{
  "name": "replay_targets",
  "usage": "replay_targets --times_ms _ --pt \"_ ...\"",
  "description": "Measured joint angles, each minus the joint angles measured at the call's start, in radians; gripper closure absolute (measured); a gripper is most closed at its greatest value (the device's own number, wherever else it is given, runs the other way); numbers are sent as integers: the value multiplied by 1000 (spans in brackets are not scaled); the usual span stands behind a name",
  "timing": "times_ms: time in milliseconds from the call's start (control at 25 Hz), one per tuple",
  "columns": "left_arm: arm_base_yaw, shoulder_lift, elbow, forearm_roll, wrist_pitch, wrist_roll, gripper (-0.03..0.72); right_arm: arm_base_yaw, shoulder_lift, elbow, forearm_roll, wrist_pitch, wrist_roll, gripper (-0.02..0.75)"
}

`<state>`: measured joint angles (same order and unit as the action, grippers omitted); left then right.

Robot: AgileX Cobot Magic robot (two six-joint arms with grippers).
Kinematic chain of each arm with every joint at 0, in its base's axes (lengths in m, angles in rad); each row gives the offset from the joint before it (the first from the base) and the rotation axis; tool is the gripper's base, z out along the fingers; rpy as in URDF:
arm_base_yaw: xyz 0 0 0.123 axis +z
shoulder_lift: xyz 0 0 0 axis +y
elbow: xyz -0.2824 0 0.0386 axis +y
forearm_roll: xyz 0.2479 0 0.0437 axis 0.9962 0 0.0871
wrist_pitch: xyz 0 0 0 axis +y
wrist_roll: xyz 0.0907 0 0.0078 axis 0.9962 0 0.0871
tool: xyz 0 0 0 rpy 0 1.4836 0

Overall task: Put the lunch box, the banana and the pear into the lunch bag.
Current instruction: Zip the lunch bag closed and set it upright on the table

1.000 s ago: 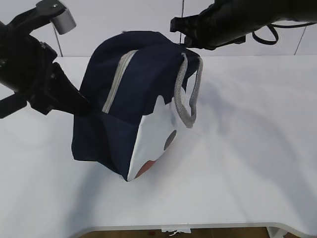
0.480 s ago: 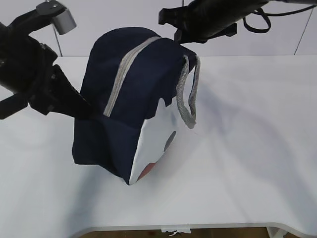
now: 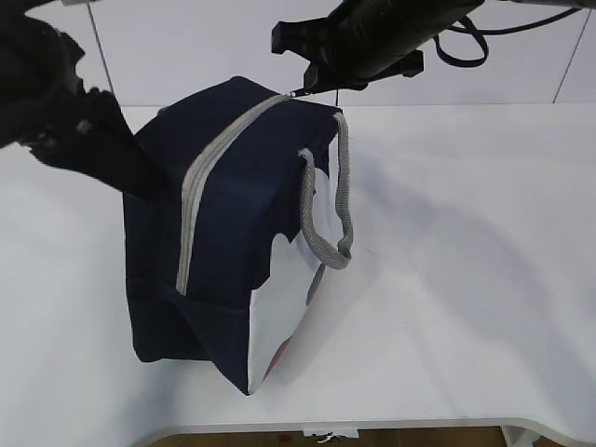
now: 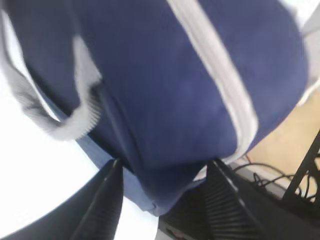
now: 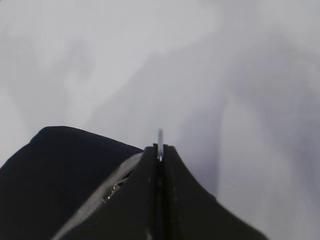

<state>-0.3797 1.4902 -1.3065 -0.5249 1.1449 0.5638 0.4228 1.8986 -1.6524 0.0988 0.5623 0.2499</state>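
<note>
The lunch bag (image 3: 233, 233), a big boxy dark-blue cloth bag with a white lower part and grey zipper trim, stands on the white table (image 3: 466, 279), tipped a little. Its zipper looks closed along the top. The lunch box, the banana and the pear cannot be seen anywhere, so I guess they are inside the bag and the job is nearly done.

The right gripper (image 5: 160, 150) has its two black fingers pressed tight together on a thin silver zipper pull (image 5: 160, 137) at the far top end of the bag. The left gripper (image 4: 162, 200) has its fingers set wide on each side of the other end of the bag, letting go of the blue cloth between them.

To do this step well, the left claw should hold the bag firm while the right one pulls the little tab straight along the grey zipper line. Pull slow and even. If the tab is tugged sideways, the bag may tip over or the tab may slip out.
</note>
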Motion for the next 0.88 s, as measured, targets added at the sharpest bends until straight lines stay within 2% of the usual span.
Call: replay_targets --times_ms 120,320,680,880 --pt "0 0 -76 9 20 -63 288 0 0 0 18 2 -2 737" --pt "0 39 -219 19 41 -103 286 0 0 0 33 4 -4 737" --pt "0 298 -483 20 90 -130 286 0 0 0 37 4 -4 737" --pt "0 413 -562 12 90 -149 286 0 0 0 39 -2 -4 737"
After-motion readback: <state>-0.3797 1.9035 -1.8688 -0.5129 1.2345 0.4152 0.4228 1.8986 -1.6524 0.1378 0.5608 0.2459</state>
